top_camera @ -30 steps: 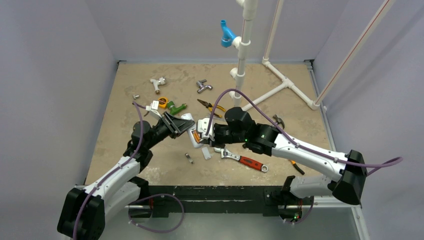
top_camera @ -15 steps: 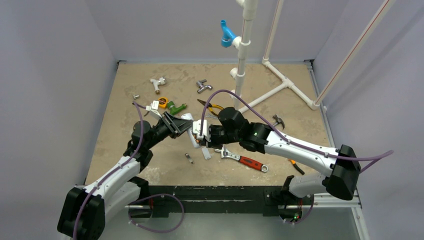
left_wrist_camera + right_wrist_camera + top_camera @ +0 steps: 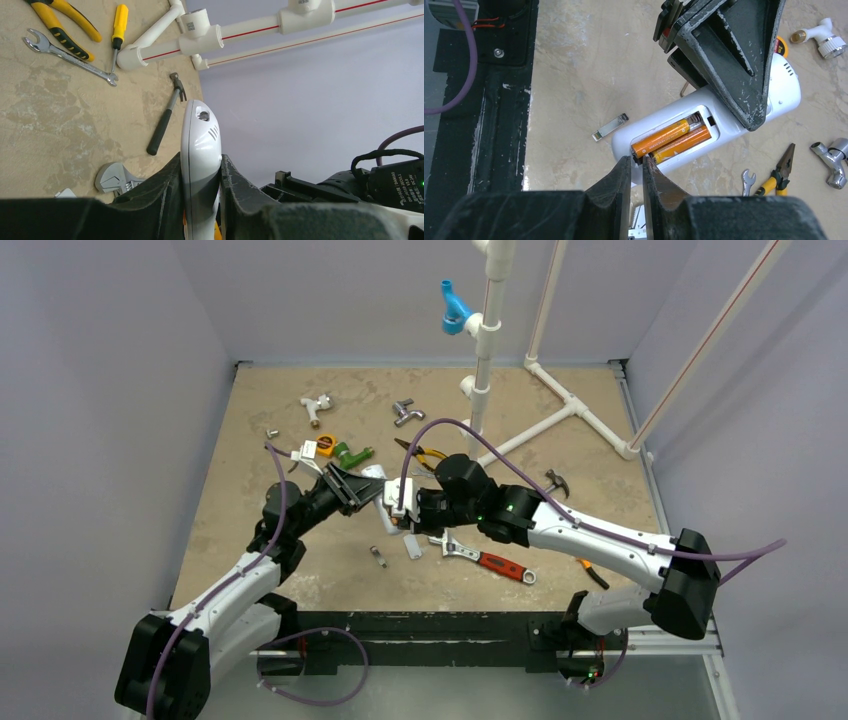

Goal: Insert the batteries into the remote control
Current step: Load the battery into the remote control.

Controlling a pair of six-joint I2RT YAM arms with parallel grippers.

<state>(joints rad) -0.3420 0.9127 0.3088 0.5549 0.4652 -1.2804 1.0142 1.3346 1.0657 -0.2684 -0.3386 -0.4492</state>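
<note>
right wrist view: both batteries (image 3: 671,141) lie side by side in the open bay of the remote control (image 3: 784,92), which is held over the middle of the table. over the last second the right gripper (image 3: 636,161) has crept in from 6 o'clock. its fingers have narrowed to a thin slit with nothing between them, and their tips now sit right at the 7 o'clock end of the cells. the left gripper (image 3: 201,162) has not shifted; reaching in from 12 o'clock, its fingers clamp the two sides of the remote. i read this as a last nudge to seat the cells. loading looks all but done, while the loose white cover (image 3: 412,546) lies on the table at 6 o'clock of the remote.
</note>
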